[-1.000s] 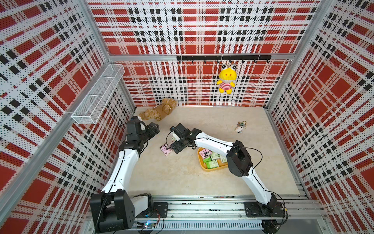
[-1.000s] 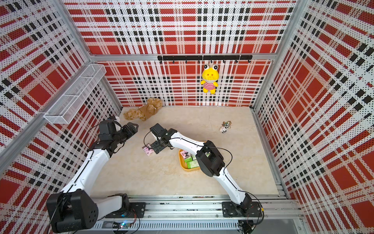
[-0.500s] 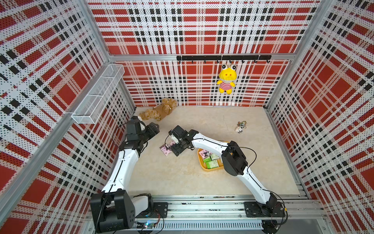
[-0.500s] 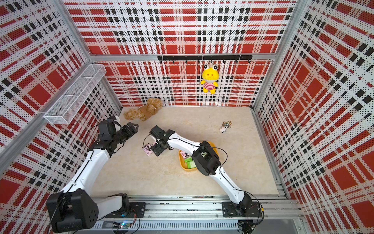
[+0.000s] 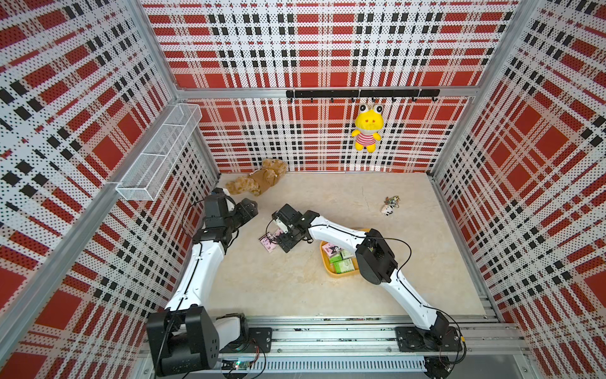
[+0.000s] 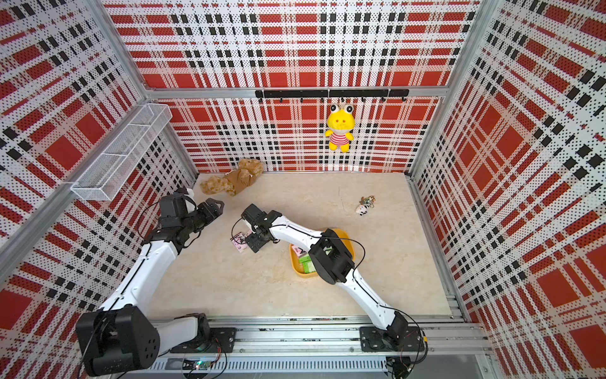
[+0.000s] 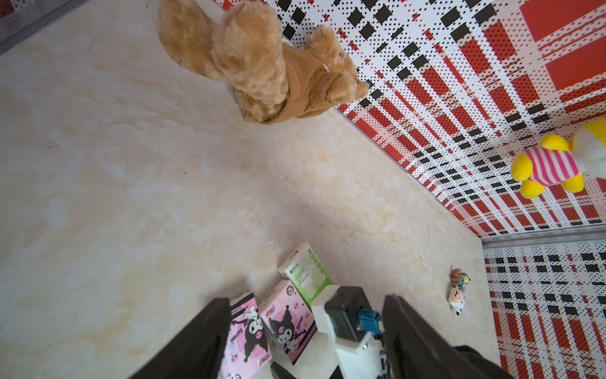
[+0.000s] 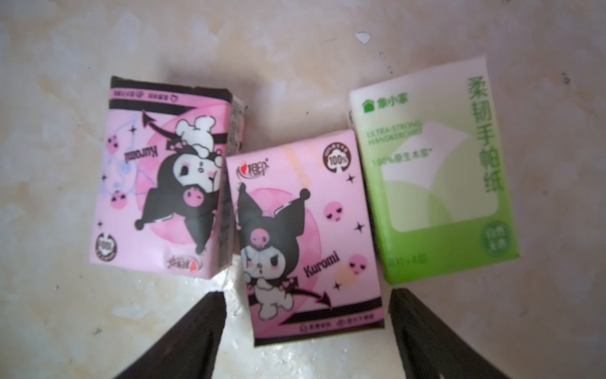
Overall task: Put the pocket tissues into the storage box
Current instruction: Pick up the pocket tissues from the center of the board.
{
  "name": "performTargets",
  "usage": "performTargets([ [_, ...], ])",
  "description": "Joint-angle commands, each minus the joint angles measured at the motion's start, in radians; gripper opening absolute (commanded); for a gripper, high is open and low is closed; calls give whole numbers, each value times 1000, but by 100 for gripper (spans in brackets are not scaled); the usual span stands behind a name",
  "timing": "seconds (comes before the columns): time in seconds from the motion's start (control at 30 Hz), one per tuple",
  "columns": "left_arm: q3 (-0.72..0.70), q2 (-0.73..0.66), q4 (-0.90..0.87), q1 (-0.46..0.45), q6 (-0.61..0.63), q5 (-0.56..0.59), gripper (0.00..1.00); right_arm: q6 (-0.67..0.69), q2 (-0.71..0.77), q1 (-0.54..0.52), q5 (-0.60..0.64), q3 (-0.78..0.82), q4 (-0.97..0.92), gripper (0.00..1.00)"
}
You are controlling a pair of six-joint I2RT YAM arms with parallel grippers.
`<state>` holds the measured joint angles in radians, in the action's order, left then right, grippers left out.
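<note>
Three pocket tissues lie side by side on the table: a pink pack (image 8: 164, 183), a second pink pack (image 8: 295, 229) and a green-and-white one (image 8: 433, 170). My right gripper (image 8: 307, 293) is open just above them, its fingers on either side of the middle pink pack's near end, not touching it. In a top view the gripper (image 5: 286, 242) covers most of the packs (image 5: 269, 241). The yellow storage box (image 5: 341, 275) to their right holds a pink pack (image 5: 330, 249) and green ones (image 5: 344, 265); my right arm hides part of it. My left gripper (image 5: 251, 205) hangs open and empty to the left.
A brown teddy bear (image 5: 259, 178) lies at the back left, near my left gripper. A small keychain toy (image 5: 390, 208) lies at the back right. A yellow plush (image 5: 367, 129) hangs on the back wall, and a white wire mesh basket (image 5: 157, 154) is fixed to the left wall.
My right arm has folded, its elbow shifting left over the storage box, and its gripper has settled over the packs with the jaws slightly narrower. The left arm has not moved.
</note>
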<state>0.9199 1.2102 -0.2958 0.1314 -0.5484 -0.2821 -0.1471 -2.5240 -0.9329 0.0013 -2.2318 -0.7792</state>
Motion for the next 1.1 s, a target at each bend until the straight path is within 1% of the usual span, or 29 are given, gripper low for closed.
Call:
performTargets([
  [0.0,8,2,12,10,21,-11,80,0,-25,-3,-4,-26,0,85],
  [0.13,2,-3,8,11,26,-15,80,7,-33,-2,-1,-33,0,83],
  [0.37,-10,-12,3,22,34,-17,80,9,-53,-3,-8,-64,-5,75],
  [0.57,-8,-10,3,25,34,-20,80,15,-53,-3,-13,-66,-6,72],
  [0.6,-8,-11,4,25,36,-20,80,17,-54,-2,-13,-66,-9,70],
  [0.67,-8,-9,3,25,38,-20,80,20,-53,-3,-14,-65,-11,64],
  [0.73,-10,-12,4,25,38,-20,80,18,-52,-2,-17,-62,-11,61],
  [0.93,-8,-17,2,28,38,-26,80,10,-23,0,-36,-26,19,57],
  [1.07,-6,-19,-4,33,41,-26,80,11,22,1,-48,9,50,55],
])
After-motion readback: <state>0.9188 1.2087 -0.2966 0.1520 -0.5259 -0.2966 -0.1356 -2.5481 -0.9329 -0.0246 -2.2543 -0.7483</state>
